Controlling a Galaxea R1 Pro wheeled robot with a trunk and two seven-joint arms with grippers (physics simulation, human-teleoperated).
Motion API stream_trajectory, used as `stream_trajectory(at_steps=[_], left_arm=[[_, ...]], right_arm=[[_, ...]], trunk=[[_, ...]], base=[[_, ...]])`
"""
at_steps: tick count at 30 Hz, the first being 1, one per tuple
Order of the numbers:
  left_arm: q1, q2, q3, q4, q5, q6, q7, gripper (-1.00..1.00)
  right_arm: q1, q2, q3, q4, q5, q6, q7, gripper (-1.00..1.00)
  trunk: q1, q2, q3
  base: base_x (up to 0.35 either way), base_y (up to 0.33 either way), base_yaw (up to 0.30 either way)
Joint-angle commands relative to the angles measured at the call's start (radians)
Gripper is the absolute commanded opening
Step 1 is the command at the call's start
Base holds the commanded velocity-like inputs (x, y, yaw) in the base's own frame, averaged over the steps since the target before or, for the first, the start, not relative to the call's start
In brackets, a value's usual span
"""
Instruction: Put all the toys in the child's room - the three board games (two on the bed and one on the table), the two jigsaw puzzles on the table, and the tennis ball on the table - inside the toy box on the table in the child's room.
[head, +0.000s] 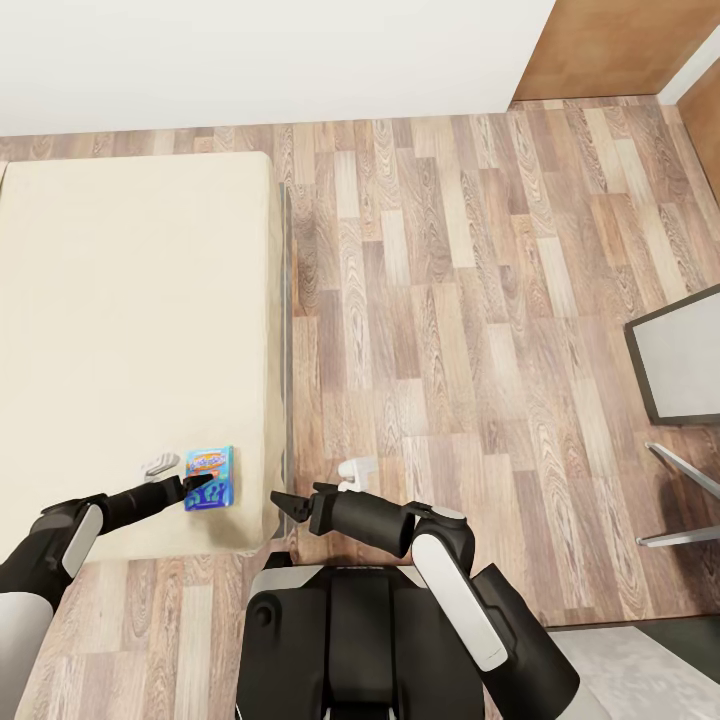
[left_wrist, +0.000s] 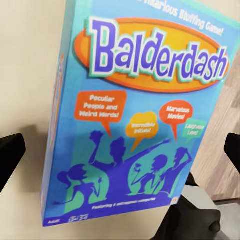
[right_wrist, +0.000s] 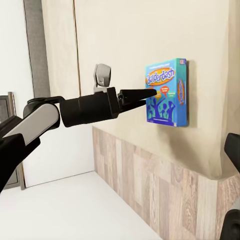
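My left gripper (head: 205, 487) hovers over the board game (head: 210, 478), a blue Balderdash box lying flat on the bed (head: 120, 330), near the mattress corner closest to me and just inside the side edge that faces the floor. In the left wrist view its fingertips (left_wrist: 11, 152) stand spread on either side of the box (left_wrist: 135, 115), nothing between them yet. From the right wrist view the left gripper (right_wrist: 150, 93) reaches the box's near edge (right_wrist: 167, 92); whether it touches, I cannot tell.

My right gripper (head: 281, 499) hangs off the bed, over the floor by the same corner, fingers parted and empty.

Step in hand, as I judge it: taking this box up. The box is thin and lies flat, so I should straddle its narrow width, come down square until the pads pass the side walls, then close. Closing early would only push it toward the side edge, which is close.

Orientation: printed face up. Long axis runs roughly parallel to the bed's side edge. The title end points away from me, up the bed; the figures end lies nearest me.
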Motion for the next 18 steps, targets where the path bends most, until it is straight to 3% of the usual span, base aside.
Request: stream_trajectory(at_steps=[1, 18], left_arm=[[0.0, 0.0, 0.002, 0.0, 0.004, 0.007, -0.003, 1.0], [0.0, 0.001, 0.001, 0.0, 0.007, 0.008, -0.01, 1.0]], right_arm=[[0.0, 0.0, -0.001, 0.0, 0.001, 0.005, 0.003, 1.0], [0.0, 0.0, -0.001, -0.001, 0.001, 0.005, 0.003, 1.0]], trunk=[[0.001, -0.002, -0.001], [0.001, -0.002, -0.001]], base=[[0.0, 0.0, 0.0], [0.0, 0.0, 0.0]])
